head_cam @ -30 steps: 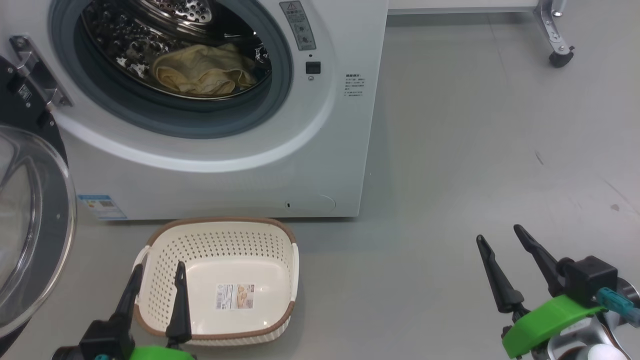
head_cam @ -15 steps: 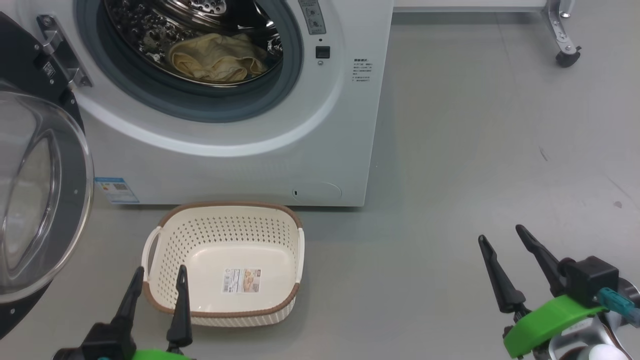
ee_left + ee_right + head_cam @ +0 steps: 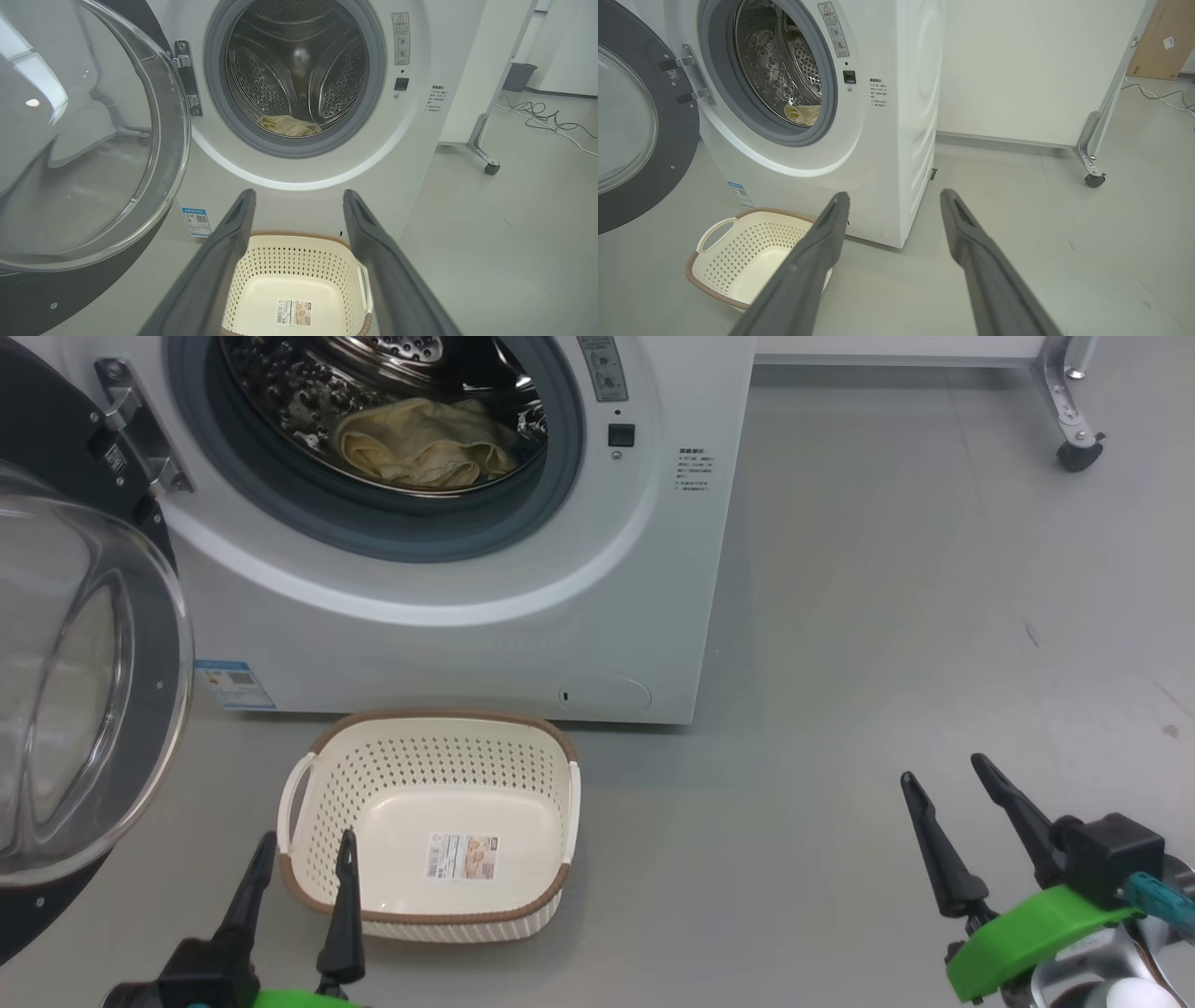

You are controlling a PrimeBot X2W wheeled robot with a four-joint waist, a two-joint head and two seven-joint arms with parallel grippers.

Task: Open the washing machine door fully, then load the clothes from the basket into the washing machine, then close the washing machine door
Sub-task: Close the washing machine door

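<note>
The white washing machine (image 3: 485, 644) (image 3: 420, 154) (image 3: 887, 154) stands with its door (image 3: 84, 691) (image 3: 84, 154) (image 3: 635, 135) swung wide open to the left. Cream clothes (image 3: 425, 443) (image 3: 288, 126) (image 3: 803, 114) lie in the steel drum. On the floor in front sits the basket (image 3: 429, 821) (image 3: 299, 275) (image 3: 747, 252) with nothing in it but a label on its bottom. My left gripper (image 3: 303, 845) (image 3: 299, 198) hangs open over the basket's near left corner. Well right of the machine, my right gripper (image 3: 943, 770) (image 3: 894, 196) is open above bare floor.
A wheeled metal frame leg (image 3: 1074, 420) (image 3: 486, 154) (image 3: 1094, 158) stands at the far right by a white wall panel. Cables (image 3: 542, 116) trail across the floor behind it. Grey floor lies open to the right of the machine.
The whole head view has shifted, so the camera has moved: the machine and basket now sit further right in it. Both grippers stay open.
</note>
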